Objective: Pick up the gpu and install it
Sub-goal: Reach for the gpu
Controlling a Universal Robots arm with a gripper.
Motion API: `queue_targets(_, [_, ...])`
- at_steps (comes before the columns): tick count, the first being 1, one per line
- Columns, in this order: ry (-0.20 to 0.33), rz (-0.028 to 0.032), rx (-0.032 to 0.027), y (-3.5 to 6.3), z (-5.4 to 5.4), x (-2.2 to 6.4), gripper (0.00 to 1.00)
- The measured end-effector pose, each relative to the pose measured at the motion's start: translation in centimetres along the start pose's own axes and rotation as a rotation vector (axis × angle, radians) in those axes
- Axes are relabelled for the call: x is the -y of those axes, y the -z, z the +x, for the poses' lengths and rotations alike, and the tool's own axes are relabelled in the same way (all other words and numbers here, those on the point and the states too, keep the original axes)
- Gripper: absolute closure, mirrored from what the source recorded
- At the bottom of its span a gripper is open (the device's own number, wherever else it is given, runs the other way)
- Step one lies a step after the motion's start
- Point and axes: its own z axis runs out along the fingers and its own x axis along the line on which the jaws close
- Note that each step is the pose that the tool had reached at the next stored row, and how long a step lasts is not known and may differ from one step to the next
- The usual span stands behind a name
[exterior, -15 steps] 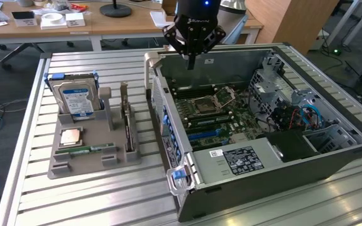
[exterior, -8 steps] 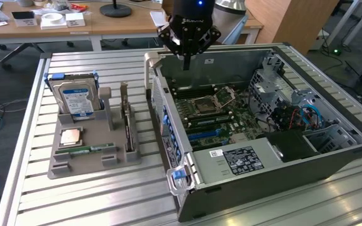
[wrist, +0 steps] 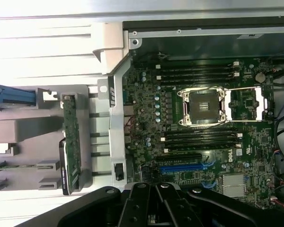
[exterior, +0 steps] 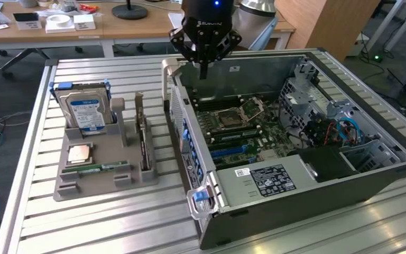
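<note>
Green gpu [wrist: 71, 142] stands edge-up in the holder [exterior: 104, 186]; likely light, stiff, fragile, best pinched along its top edge. Gripper [exterior: 204, 73] closed, empty, above the case [exterior: 295, 203].

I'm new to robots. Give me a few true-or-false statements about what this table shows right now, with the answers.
1. The gripper is holding the gpu. False: its fingers are shut on nothing, and it hangs above the rim of the computer case.
2. The gpu stands on edge in the grey holder beside the case. True.
3. The case is closed up. False: it lies open, with the motherboard showing.
4. A hard drive with a blue label stands upright in the holder. True.
</note>
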Motion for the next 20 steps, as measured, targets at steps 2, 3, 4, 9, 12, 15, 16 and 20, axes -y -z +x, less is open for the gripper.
queue_targets(2, [0.0,0.0,0.0,0.01,0.3,0.02,0.89])
queue_targets(3, [0.0,0.0,0.0,0.01,0.4,0.03,0.89])
queue_targets(4, [0.0,-0.0001,0.0,0.01,0.5,0.04,0.89])
queue_targets(9, [-0.001,0.0,0.0002,0.03,1.3,0.1,0.89])
queue_targets(12, [-0.001,0.0,0.0004,0.04,1.8,0.14,0.89])
queue_targets(15, [-0.001,0.0,0.0005,0.06,2.2,0.16,0.89])
queue_targets(16, [-0.001,0.0,0.0005,0.06,2.3,0.17,0.89])
queue_targets(20, [-0.002,0.0,0.0006,0.07,2.8,0.2,0.89])
